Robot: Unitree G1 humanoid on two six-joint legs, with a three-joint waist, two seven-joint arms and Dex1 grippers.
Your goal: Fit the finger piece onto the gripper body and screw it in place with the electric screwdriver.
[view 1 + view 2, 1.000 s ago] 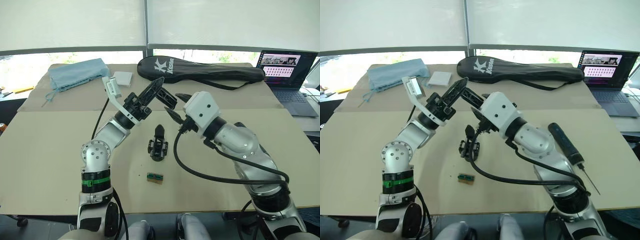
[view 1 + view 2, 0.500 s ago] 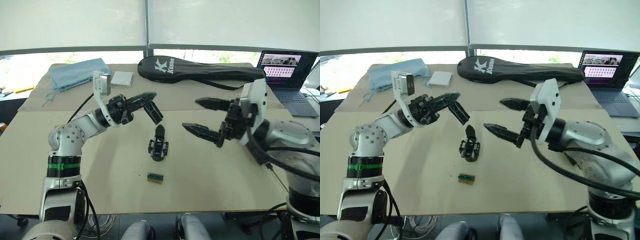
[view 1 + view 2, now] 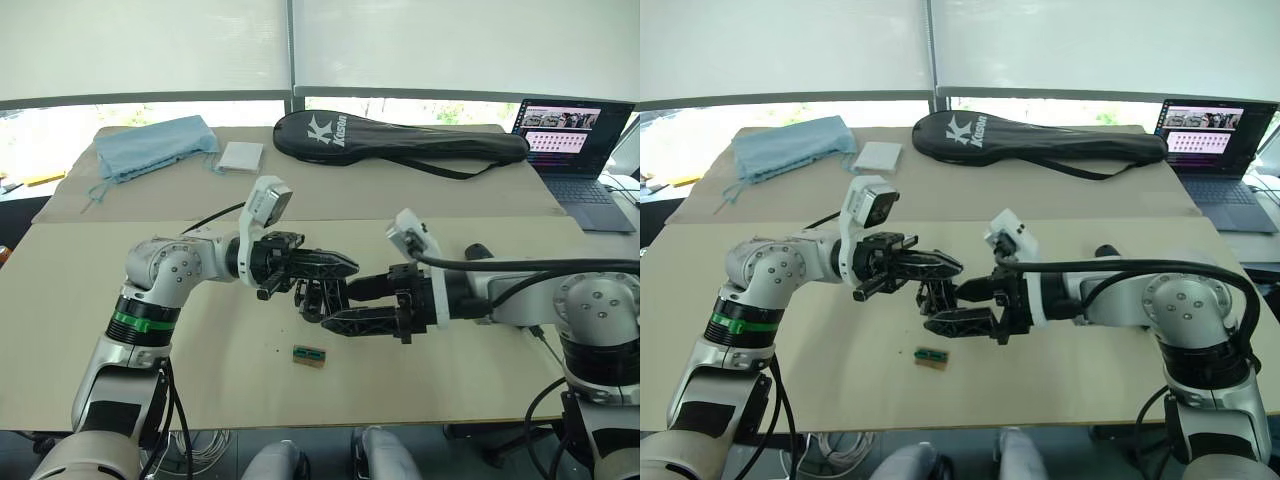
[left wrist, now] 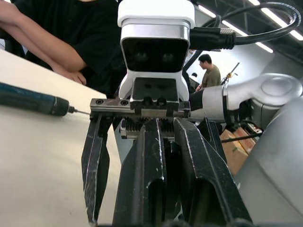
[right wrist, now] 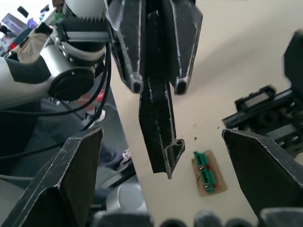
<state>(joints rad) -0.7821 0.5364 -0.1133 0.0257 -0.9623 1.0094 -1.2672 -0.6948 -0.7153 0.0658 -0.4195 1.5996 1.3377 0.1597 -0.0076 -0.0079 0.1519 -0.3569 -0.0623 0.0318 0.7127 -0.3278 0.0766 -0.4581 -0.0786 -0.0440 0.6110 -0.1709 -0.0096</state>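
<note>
While both hands crowd it, gripper body [image 3: 318, 297] half-hidden | left hand [image 3: 335, 266] clamps finger piece [image 5: 158, 123] | right hand [image 3: 335, 305] spread

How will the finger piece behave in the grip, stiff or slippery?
Probably stiff: the finger piece juts straight out of the left hand without sagging. Likely light, being small and thin. It may pivot or slip, since its smooth tapered sides are pinched at one end only.
</note>
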